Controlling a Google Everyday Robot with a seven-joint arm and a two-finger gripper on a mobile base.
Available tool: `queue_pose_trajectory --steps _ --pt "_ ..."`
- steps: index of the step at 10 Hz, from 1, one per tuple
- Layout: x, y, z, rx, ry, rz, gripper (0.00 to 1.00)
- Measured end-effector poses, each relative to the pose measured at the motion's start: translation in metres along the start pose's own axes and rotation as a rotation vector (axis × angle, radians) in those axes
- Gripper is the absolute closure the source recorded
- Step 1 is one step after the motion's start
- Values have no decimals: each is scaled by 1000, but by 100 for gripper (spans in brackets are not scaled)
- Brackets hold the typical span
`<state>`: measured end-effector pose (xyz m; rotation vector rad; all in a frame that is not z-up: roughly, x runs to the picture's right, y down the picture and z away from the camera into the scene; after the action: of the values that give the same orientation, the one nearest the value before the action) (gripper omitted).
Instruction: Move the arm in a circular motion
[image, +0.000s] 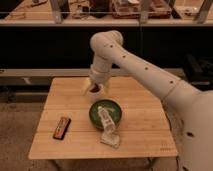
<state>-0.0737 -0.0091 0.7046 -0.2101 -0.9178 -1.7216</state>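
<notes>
My arm (145, 70) comes in from the right of the bowl (92, 114), and my gripper (98, 82) hangs just behind it, over a cup (93, 90). A bottle (107, 125) lies in the bowl, overhanging its front rim. Left of the bowl, slightly forward, a flat bar (61, 127) lies on the table (145, 135).

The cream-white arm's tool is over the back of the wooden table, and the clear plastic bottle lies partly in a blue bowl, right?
No: the camera view shows a dark green round bowl, not blue. The clear plastic bottle does lie partly in it, and the cream-white arm's tool is over the wooden table's back.
</notes>
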Motion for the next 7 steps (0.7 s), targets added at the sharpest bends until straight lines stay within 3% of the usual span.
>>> queue_pose_trajectory --steps 1,2,3,4,5,7 --pt "43 -9 1 47 93 -66 30" --pt "70 -8 -2 59 159 -102 30" --pt "90 5 -5 45 212 -120 30" --pt "108 42 -11 -16 265 -111 30" --pt "115 102 -14 -113 293 -65 30" --pt "94 198 -20 -259 288 57 30"
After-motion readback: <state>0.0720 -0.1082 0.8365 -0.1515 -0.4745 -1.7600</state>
